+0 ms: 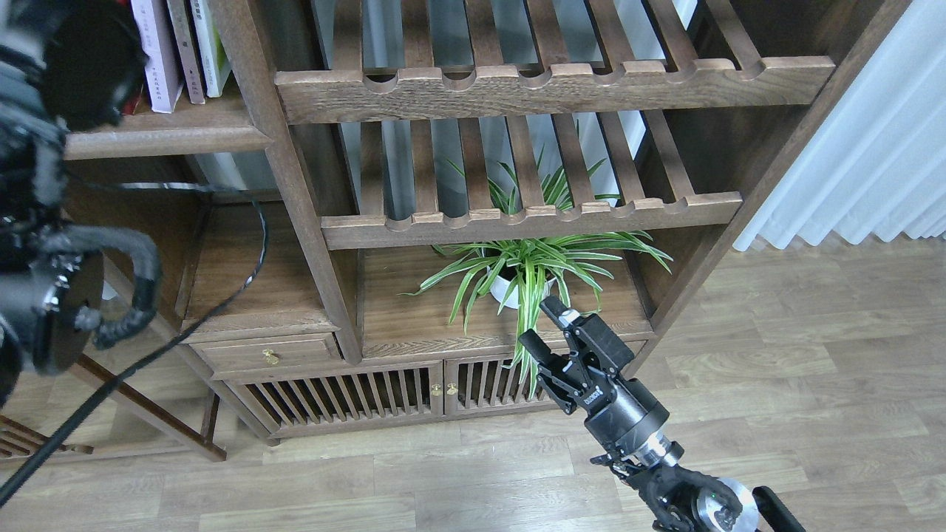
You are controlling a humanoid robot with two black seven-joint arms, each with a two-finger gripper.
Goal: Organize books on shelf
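The right gripper (545, 329) hangs empty, fingers apart, before the spider plant (528, 270). The left gripper is out of view. Books (177, 48) stand upright at the shelf's (170, 134) right end; shelving looks finished, pending a check.

Black arms, silver wrist rings, looping black cables

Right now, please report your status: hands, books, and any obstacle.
Right hand open, empty, low beside plant. Left hand not visible. Books upright on shelf; left arm partly covers them.
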